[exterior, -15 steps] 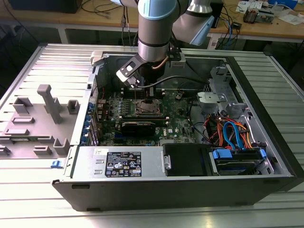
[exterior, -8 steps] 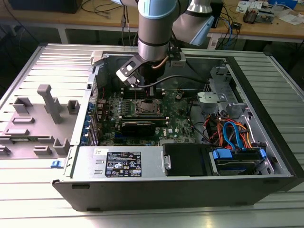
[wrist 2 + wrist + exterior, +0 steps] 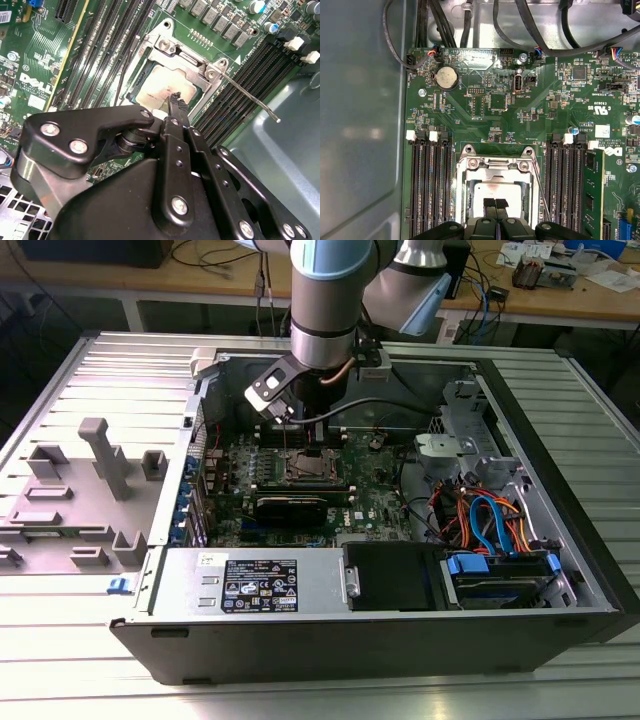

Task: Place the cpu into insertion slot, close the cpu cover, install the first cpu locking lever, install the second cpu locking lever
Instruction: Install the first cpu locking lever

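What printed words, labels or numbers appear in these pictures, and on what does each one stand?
White logo on the green motherboard, second wrist view: a maker's mark, left unquoted.
Black label on the silver power supply casing, exterior view: too small to read.
White sticker on the motherboard, first wrist view: too small to read.
White component codes near the coin cell battery: too small to read.

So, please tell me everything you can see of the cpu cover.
The cpu cover is a thin silvery metal frame with a square window. It lies flat over the cpu, between black memory slots on the green board. The closed fingers are above the window; contact is unclear.
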Tool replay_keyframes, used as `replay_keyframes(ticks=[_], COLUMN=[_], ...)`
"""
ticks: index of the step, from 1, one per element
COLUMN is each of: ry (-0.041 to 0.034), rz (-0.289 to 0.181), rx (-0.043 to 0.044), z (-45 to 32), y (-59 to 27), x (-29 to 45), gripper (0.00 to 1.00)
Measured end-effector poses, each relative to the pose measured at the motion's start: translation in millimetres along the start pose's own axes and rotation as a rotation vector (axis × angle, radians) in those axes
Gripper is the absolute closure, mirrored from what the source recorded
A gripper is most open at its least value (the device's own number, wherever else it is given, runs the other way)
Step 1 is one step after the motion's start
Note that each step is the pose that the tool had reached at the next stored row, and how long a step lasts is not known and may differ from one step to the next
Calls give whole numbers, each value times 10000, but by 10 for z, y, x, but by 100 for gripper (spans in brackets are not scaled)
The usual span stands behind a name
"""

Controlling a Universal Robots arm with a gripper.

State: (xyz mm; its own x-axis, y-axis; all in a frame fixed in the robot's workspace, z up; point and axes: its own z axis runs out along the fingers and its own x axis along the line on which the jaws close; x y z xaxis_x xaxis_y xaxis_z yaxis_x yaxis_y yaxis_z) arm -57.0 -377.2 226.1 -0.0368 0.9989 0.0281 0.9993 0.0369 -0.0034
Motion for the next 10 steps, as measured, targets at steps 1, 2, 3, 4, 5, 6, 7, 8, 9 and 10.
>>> replay_keyframes(ticks=[1, 2, 3, 4, 5, 6, 7, 8, 9, 10], ry=[0, 2, 2, 2, 3, 2, 2, 3, 3, 3], rz=[0, 0, 0, 0, 0, 0, 0, 0, 0, 0], rx=[0, -2, -1, -2, -2, -1, -1, -2, -2, -2], z=[-3, -10, -18, -24, -37, -45, -50, -56, -61, -71], y=[0, 0, 0, 0, 0, 0, 0, 0, 0, 0], x=[0, 0, 1, 1, 1, 1, 2, 2, 2, 2], gripper=[89, 89, 89, 89, 89, 89, 89, 89, 89, 89])
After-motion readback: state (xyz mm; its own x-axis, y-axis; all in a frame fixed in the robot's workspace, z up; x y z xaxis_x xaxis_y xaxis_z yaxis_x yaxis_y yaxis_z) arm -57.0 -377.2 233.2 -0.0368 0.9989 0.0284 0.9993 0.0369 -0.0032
